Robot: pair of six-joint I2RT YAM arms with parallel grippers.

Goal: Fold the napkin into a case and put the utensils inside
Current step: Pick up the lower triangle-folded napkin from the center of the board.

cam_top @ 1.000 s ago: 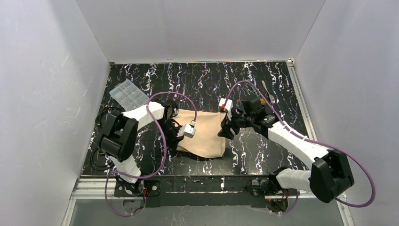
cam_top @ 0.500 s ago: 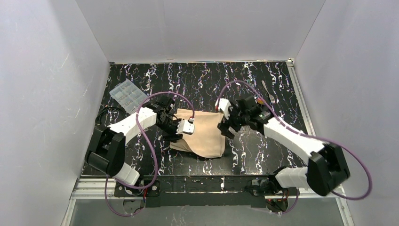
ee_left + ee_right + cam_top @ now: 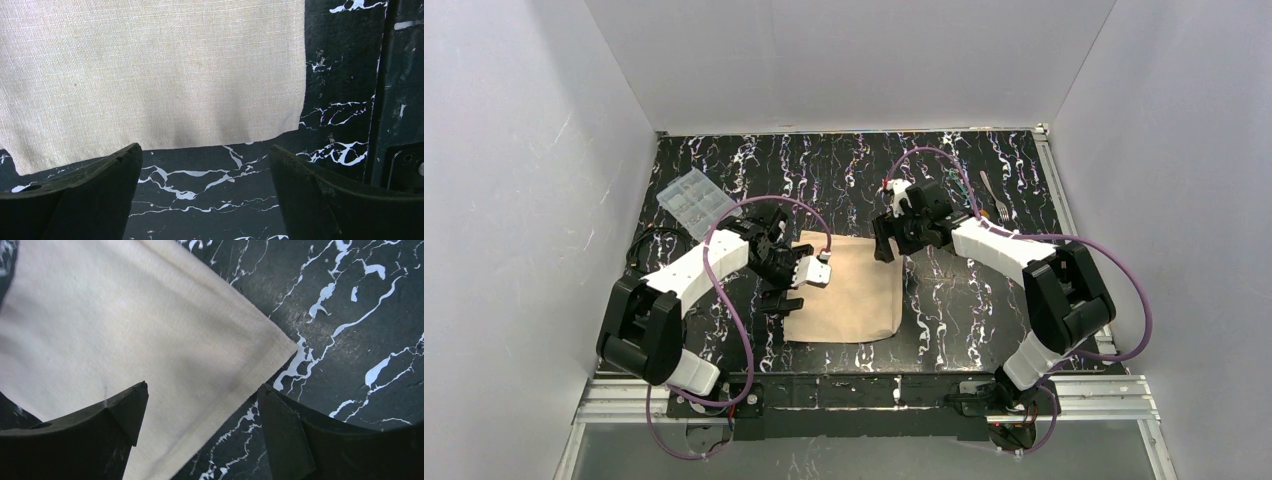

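Note:
The tan napkin point(image 3: 846, 292) lies flat on the black marbled table as a folded rectangle; it also fills the top of the left wrist view point(image 3: 150, 70). My left gripper point(image 3: 786, 281) stands open just off its left edge, and between the fingers point(image 3: 205, 150) only bare table shows. My right gripper point(image 3: 885, 247) hovers open over the napkin's far right corner point(image 3: 280, 347), its jaws point(image 3: 202, 390) straddling the hem without touching it. The silver fork point(image 3: 995, 196) lies at the far right. The spoon is hidden.
A clear plastic compartment box point(image 3: 696, 201) sits at the far left of the table. Purple cables loop over both arms. White walls close in the table on three sides, and a metal rail point(image 3: 1064, 230) runs along the right edge.
My left gripper has opened and let go of the napkin's left edge, and the cloth now lies flat. My right arm has drawn back towards the napkin's far right corner.

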